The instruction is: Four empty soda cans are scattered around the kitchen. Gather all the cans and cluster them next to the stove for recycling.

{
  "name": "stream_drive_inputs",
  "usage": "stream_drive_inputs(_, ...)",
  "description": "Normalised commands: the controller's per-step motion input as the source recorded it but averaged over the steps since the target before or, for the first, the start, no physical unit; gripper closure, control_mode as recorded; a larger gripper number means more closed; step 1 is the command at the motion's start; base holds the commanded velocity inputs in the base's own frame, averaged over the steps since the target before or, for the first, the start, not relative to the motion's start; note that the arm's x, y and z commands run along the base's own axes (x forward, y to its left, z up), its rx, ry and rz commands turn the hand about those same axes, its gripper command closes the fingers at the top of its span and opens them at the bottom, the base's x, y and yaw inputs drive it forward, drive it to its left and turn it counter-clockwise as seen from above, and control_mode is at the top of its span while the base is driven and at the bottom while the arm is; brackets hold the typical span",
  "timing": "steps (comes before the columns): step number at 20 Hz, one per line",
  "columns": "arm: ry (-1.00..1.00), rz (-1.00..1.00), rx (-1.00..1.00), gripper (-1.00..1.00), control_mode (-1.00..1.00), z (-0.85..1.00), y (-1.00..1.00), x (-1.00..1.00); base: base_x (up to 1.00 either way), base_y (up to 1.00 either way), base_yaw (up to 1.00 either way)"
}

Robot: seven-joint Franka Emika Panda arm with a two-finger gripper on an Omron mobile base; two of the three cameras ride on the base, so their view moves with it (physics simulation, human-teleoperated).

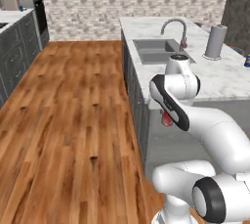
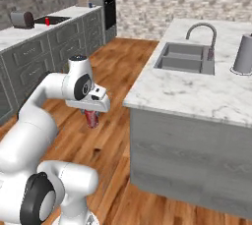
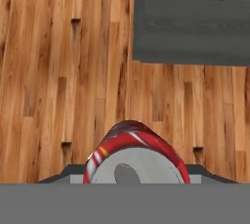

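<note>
My gripper (image 2: 92, 115) is shut on a red soda can (image 2: 91, 119), held upright over the wooden floor beside the island. In the hand view the can's silvery top and red wall (image 3: 128, 142) sit between the fingers. From the left base the same can (image 1: 167, 119) peeks out behind the forearm. Another red can (image 2: 47, 21) stands on the far left counter by the black stove (image 2: 59, 19). A blue can (image 1: 247, 61) sits at the island's right edge. A small blue thing (image 2: 90, 4) at the far counter's end may be a can; it is too small to tell.
The marble island (image 2: 197, 91) with sink (image 2: 184, 57) and faucet (image 2: 209, 35) stands to the right, its grey cabinet corner (image 3: 190, 17) close ahead of the hand. A grey paper towel roll (image 1: 215, 42) stands on it. A toaster (image 2: 22, 19) sits on the left counter. Wooden floor (image 1: 73, 105) runs between.
</note>
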Motion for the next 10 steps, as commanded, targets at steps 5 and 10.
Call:
stream_drive_inputs(5, 0.00, 0.00, 0.00, 1.00, 1.00, 0.00, 0.00, 0.00, 0.14, 0.93, 0.02)
stream_drive_inputs(10, 0.00, 0.00, 0.00, 1.00, 1.00, 0.00, 0.00, 0.00, 0.69, 0.61, -0.01)
